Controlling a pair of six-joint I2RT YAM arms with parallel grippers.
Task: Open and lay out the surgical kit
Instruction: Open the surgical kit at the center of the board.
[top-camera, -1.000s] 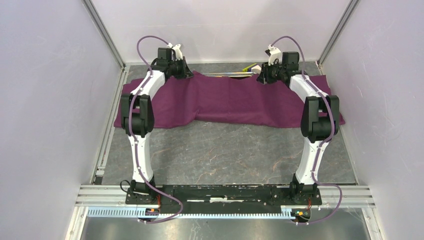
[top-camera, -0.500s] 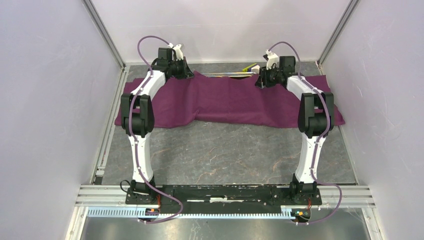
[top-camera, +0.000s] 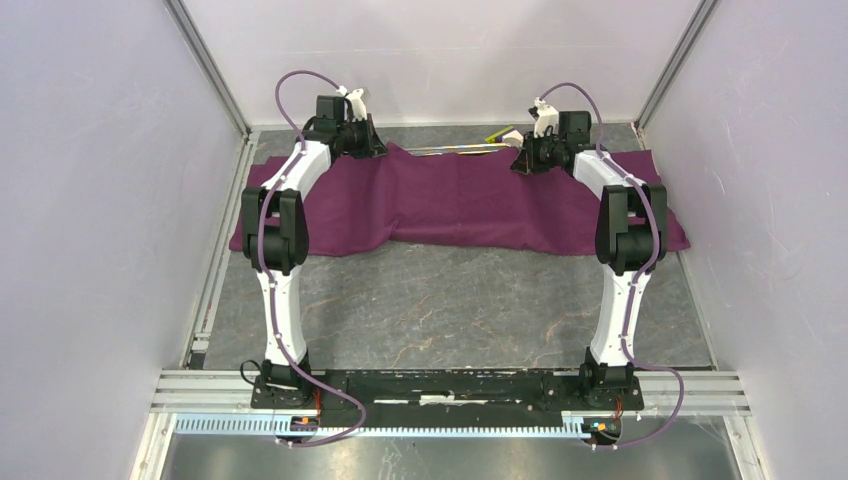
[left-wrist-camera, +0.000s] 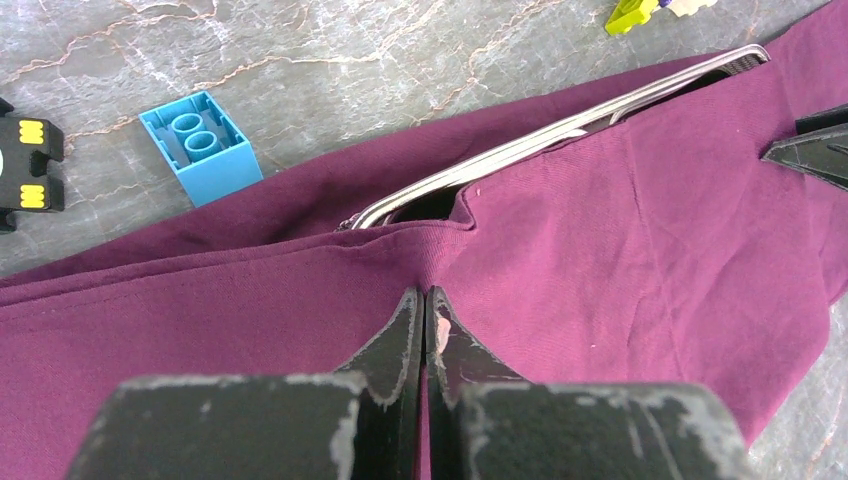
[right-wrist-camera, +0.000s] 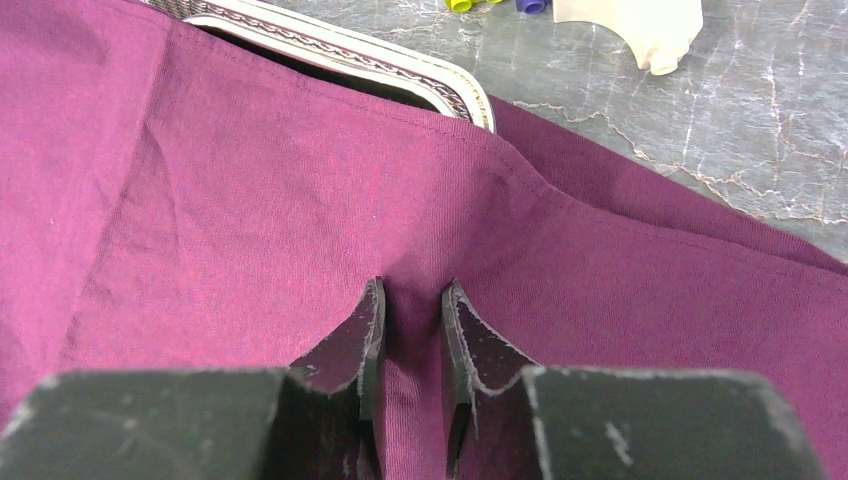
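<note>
Purple cloth (left-wrist-camera: 620, 240) pinched in left end effector (left-wrist-camera: 421, 312)

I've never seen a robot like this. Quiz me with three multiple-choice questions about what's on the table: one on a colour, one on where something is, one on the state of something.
1. What colour is the cloth?
A) dark purple B) green C) white

2. Where does the small blue block sit?
A) on top of the cloth B) under the cloth C) on the bare table, right beside the cloth's edge

3. How is the left gripper?
A) wide open B) shut on a fold of the cloth C) holding the block

Answers:
1 A: it looks purple in every view.
2 C: it rests on grey stone next to the cloth.
3 B: its fingers meet with fabric pinched between them.
</note>
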